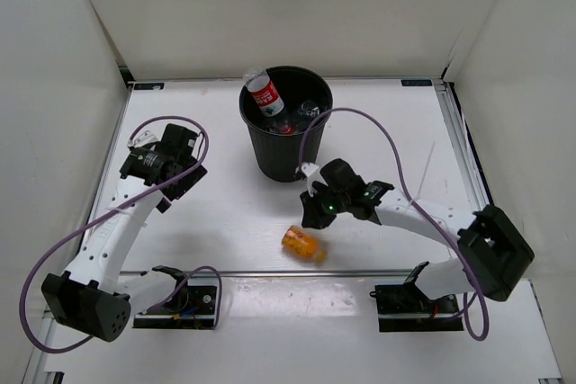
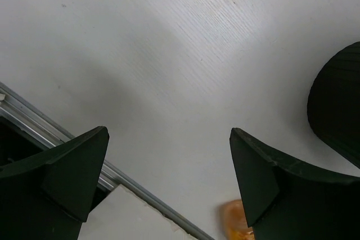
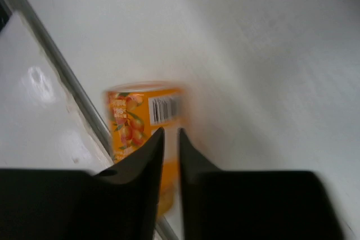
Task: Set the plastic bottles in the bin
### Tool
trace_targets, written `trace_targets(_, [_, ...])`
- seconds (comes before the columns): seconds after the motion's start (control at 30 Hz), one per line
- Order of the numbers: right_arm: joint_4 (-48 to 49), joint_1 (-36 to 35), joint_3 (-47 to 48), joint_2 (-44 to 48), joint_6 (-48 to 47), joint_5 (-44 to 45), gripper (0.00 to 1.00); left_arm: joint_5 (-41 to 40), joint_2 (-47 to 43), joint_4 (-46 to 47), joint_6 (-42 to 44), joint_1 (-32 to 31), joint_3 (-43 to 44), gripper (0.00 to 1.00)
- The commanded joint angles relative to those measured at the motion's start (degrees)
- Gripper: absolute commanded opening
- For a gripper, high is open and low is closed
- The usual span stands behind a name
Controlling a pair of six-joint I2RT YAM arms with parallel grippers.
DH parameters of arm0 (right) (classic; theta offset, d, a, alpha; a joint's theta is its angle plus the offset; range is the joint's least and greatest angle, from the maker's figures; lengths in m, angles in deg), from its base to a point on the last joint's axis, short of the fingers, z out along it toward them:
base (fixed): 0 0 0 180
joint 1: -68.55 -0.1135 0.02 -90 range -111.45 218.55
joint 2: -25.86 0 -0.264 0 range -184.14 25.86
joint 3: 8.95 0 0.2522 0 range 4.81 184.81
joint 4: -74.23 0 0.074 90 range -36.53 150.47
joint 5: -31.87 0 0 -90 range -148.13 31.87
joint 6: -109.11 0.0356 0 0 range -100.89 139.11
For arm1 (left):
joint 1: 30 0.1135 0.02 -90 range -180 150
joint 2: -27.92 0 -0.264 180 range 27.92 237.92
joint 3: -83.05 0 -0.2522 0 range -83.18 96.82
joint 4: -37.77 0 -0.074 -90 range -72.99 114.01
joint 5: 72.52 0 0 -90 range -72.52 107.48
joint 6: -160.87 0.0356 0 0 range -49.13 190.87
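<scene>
Inside the bin point(image 1: 279, 155), only a red-labelled bottle point(image 1: 265, 94) leaning out over the far rim is plain. The clear bottles under it are a dim jumble, and the red label's writing is too small to read. The orange bottle point(image 3: 143, 111) lies on its side on the desk point(image 1: 225, 213) near the front metal strip point(image 1: 234, 272). It is blurred, its label showing fruit and a barcode. The right tool point(image 3: 170, 132) is near it, pinched closed and empty. The left tool point(image 2: 169, 133) is spread wide, holding nothing.
</scene>
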Motion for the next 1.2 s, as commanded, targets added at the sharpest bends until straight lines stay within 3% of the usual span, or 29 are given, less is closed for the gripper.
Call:
trace_targets(0.0, [-5.7, -0.4, 2.6, 0.8, 0.4, 2.2, 0.13, 0.2, -3.0, -2.2, -0.4, 0.3, -0.4, 1.00])
trace_targets(0.13, [-10.5, -1.7, 7.1, 8.5, 2.9, 7.4, 0.07, 0.2, -4.5, -1.7, -0.9, 0.8, -2.3, 1.00])
trace_targets(0.27, [-13.3, -2.5, 12.5, 16.0, 4.3, 11.1, 0.07, 0.2, -5.2, -0.5, -0.9, 1.3, -3.3, 1.00])
trace_targets(0.33, [-14.7, -2.5, 14.2, 15.0, 2.8, 8.7, 0.24, 0.2, -5.2, 0.2, -0.9, 1.9, -4.7, 1.00])
trace_targets(0.43, [-14.7, -3.0, 15.5, 12.6, -0.2, 3.5, 0.57, 3.4, -5.2, 1.7, -0.9, 3.2, -7.4, 1.00])
trace_targets(0.6, [-14.2, -8.3, 19.4, 7.9, -8.6, -3.1, 0.58, 10.9, -4.1, 1.0, -0.4, 5.6, -11.3, 1.00])
trace_targets(0.93, [-10.5, -23.4, 26.7, -7.5, -21.1, -11.1, 0.58, 11.5, -7.0, -3.3, 2.7, 15.6, -12.6, 1.00])
trace_targets(1.0, [-9.9, -25.1, 27.8, -11.0, -21.9, -11.1, 0.66, 11.5, -7.6, -4.1, 3.8, 17.0, -12.6, 1.00])
trace_targets(1.17, [-4.6, -26.4, 28.5, -15.5, -21.4, -12.5, 0.67, 9.7, -8.1, -7.4, 4.6, 18.1, -9.9, 1.00])
